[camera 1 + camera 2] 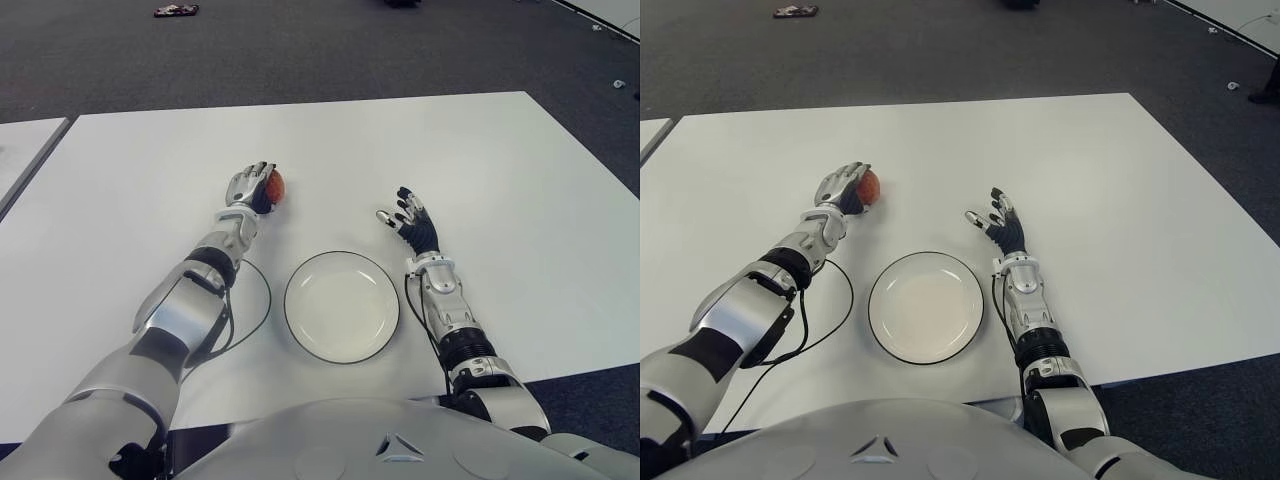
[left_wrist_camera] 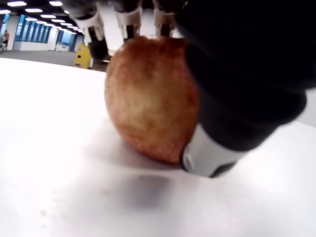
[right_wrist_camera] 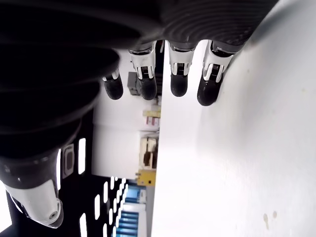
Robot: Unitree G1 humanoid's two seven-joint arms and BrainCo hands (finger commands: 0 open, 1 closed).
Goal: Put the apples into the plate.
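One red-orange apple [image 1: 277,184] sits on the white table [image 1: 480,160], left of and beyond the plate. My left hand [image 1: 250,187] covers it from the near-left side. In the left wrist view the open fingers [image 2: 126,22] reach past the apple [image 2: 148,98] and the thumb [image 2: 212,153] presses against its side, while the fruit still touches the table. The white plate [image 1: 342,305] with a dark rim lies in front of me, with nothing in it. Just right of and beyond the plate, my right hand [image 1: 408,222] is held with spread fingers [image 3: 148,86] and holds nothing.
A black cable [image 1: 262,300] loops on the table between my left forearm and the plate. A second table's edge [image 1: 25,150] shows at the far left. Dark carpet lies beyond, with a small object [image 1: 176,10] on it.
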